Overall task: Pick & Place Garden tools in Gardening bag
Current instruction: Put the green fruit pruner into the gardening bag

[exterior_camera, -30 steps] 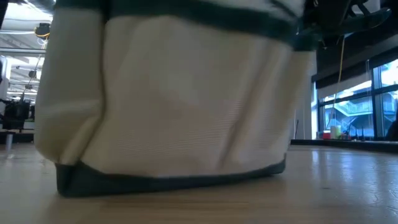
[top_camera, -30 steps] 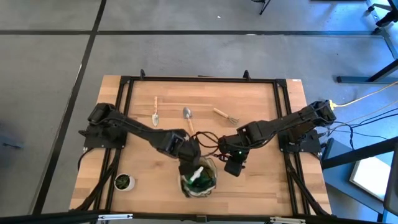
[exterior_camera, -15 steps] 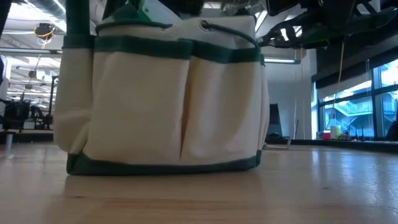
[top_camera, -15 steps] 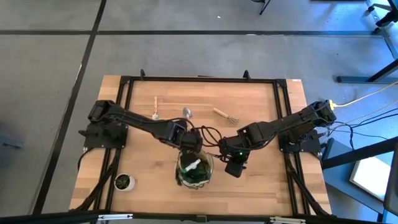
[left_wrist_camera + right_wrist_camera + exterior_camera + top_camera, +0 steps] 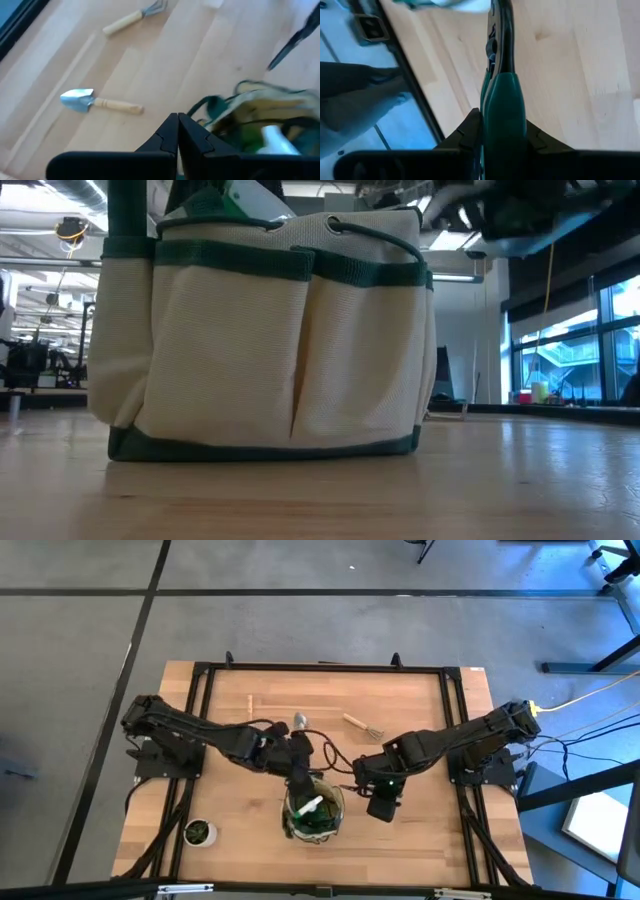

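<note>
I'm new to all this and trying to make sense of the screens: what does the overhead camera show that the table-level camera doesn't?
Only the overhead view shows the tools left on the table: a trowel, a fork, another wooden-handled tool partly hidden by the left arm, and a small potted plant. It also shows the left end effector, shut and empty, beside the bag, and the right end effector shut on green-handled shears.

Only the table-level view shows the bag's side pockets and the room behind.

Both show the gardening bag with the green spray bottle inside.
</note>
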